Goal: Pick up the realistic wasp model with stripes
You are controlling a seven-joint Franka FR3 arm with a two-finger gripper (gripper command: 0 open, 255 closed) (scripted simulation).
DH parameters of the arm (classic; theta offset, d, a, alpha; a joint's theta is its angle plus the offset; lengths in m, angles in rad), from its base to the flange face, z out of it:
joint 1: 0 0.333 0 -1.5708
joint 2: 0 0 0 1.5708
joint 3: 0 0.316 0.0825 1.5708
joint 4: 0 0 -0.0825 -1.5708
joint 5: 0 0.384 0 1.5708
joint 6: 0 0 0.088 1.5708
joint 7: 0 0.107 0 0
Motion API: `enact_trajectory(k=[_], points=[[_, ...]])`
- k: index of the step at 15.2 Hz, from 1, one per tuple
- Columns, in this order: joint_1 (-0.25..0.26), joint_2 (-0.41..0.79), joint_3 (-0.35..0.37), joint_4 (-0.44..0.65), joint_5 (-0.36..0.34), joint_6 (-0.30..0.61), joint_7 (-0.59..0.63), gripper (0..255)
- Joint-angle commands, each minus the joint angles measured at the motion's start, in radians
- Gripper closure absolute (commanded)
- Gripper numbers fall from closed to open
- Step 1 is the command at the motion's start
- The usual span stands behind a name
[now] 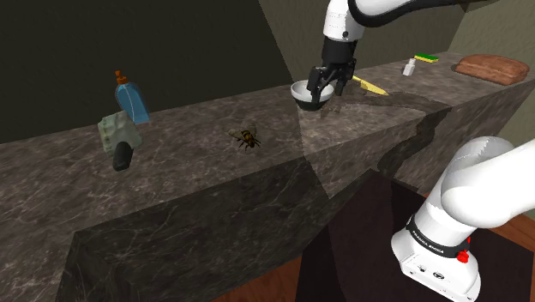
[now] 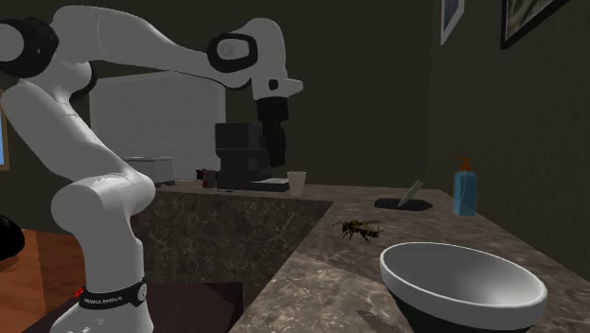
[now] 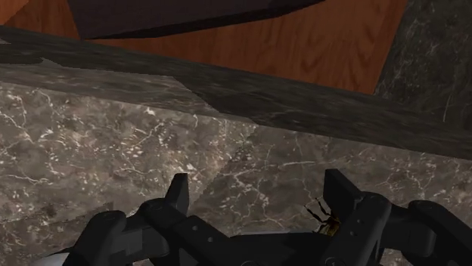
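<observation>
**Wasp on the tabletop, gripper spread in front of the bowl**

A dark stone tabletop (image 1: pixel 189 163) is seen. At the left of the shoulder view, a blue bottle (image 1: pixel 130 99) and a grey tool (image 1: pixel 118 141) are placed. At its upper right, a yellow thing (image 1: pixel 369 84), a small white bottle (image 1: pixel 410 66), a sponge (image 1: pixel 426 58) and a brown loaf (image 1: pixel 490 67) are set. In the middle of the second exterior view, a black coffee machine (image 2: pixel 241 156) and a cup (image 2: pixel 298 183) are seen.

The wasp (image 1: pixel 248 137) is laid on the tabletop in the middle of the shoulder view, left of and below the gripper (image 1: pixel 326 90), with bare tabletop between them. The gripper's fingers (image 3: pixel 178 198) are spread and nothing is pinched. In the wrist view the wasp is partly hidden by one finger.

A bowl (image 1: pixel 297 91) is placed behind the gripper. Its smooth pale inside is seen at the lower right of the second exterior view.
</observation>
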Motion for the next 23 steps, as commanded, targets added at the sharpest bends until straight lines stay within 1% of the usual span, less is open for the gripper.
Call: enact_trajectory(k=[1, 5, 8, 14, 20, 23], points=[[0.002, 0.058, 0.027, 0.003, 0.003, 0.059, 0.036, 0], [0.004, 0.188, 0.082, 0.038, -0.002, 0.157, 0.113, 0], [0.002, 0.294, 0.122, 0.08, -0.019, 0.221, 0.174, 0], [0.0, 0.52, 0.188, 0.201, -0.091, 0.317, 0.309, 0], [0.021, 0.758, 0.22, 0.375, -0.201, 0.362, 0.45, 0], [0.023, 0.775, 0.217, 0.353, -0.211, 0.398, 0.46, 0]])
